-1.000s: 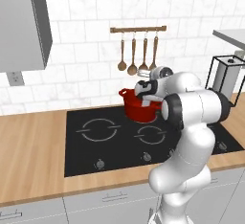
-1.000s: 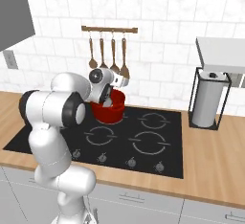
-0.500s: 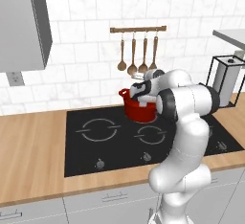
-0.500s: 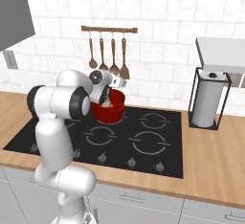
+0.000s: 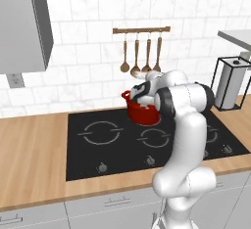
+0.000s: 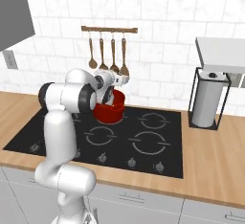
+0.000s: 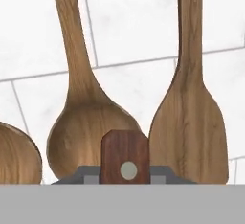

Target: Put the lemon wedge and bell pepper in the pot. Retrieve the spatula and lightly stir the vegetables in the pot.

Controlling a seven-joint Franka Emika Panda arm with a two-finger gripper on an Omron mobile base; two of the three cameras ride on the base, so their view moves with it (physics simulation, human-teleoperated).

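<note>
The deep-red pot (image 5: 142, 114) (image 6: 111, 113) stands on the back burner of the black hob (image 5: 98, 149). My gripper (image 5: 142, 92) (image 6: 113, 83) hovers at the pot's rim, shut on the dark-brown handle of the spatula (image 7: 125, 153), whose riveted end shows between the fingers in the hand view. The spatula's blade end points down into the pot and is hard to make out. The lemon wedge and bell pepper are hidden inside the pot.
Wooden spoons (image 7: 88, 137) and a wooden turner (image 7: 189, 127) hang from a rail (image 5: 141, 30) on the tiled wall just behind the pot. A paper-towel holder (image 6: 206, 98) stands at the right on the wooden counter (image 5: 29, 159).
The arm's elbow has swung toward the wall and the hand has shifted a little over the pot, with the spatula still gripped.
</note>
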